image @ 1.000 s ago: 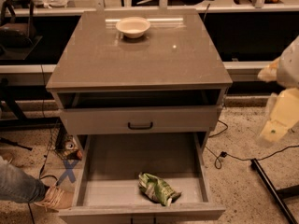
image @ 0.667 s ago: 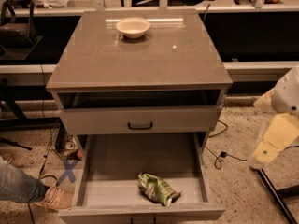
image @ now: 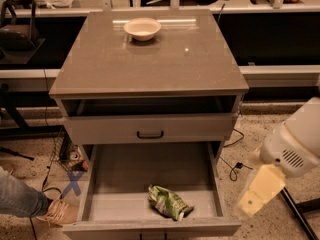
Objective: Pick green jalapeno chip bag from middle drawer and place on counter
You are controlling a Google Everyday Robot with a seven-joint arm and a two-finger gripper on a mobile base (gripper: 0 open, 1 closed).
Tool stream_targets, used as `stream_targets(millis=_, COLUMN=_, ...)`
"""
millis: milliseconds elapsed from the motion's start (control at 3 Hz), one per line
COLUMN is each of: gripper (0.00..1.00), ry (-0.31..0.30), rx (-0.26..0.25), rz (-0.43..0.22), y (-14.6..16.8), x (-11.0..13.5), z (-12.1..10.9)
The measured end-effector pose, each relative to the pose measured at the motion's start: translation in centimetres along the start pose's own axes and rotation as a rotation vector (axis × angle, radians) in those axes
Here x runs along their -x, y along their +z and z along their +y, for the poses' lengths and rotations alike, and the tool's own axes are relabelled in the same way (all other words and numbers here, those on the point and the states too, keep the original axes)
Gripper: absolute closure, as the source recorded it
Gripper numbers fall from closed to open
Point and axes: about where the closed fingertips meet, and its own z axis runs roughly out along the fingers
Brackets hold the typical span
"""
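The green jalapeno chip bag [image: 169,202] lies crumpled on the floor of the open middle drawer [image: 125,179], near its front edge and right of centre. The counter [image: 150,59] is the cabinet's broad grey-brown top. My arm enters from the right, with a white joint [image: 295,149] and a pale end piece hanging below it. My gripper [image: 256,194] is at that lower end, to the right of the drawer and outside it, at about the bag's height, apart from the bag. It holds nothing that I can see.
A white bowl [image: 142,28] stands at the back of the counter. The top drawer [image: 150,129] with a black handle is slightly open. A person's leg and shoe [image: 35,204] are at the lower left. Cables [image: 232,169] lie on the floor to the right.
My arm has moved down and to the left, bringing the gripper lower and closer to the drawer's right side. The bag and the drawer have not moved.
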Motion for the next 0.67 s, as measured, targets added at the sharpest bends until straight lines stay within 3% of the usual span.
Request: stream_targets(millis=667, gripper=0.00, ry=0.012, rx=0.027, rz=0.019, y=1.47, x=-0.79, z=0.56)
